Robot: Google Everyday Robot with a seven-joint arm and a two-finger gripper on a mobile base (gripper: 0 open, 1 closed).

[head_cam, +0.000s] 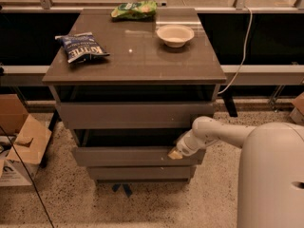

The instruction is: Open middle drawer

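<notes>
The middle drawer is the second of three grey-brown handleless fronts on the cabinet. It stands slightly out from the body, with a dark gap above its top edge. My gripper is at the right part of that top edge, touching the drawer front, its yellowish tip pointing left and down. The white arm reaches in from the lower right. The taller top drawer front is above, and the narrower bottom front is below.
On the cabinet top lie a blue chip bag, a green bag and a white bowl. Open cardboard boxes stand on the floor to the left. A white cable hangs at the right.
</notes>
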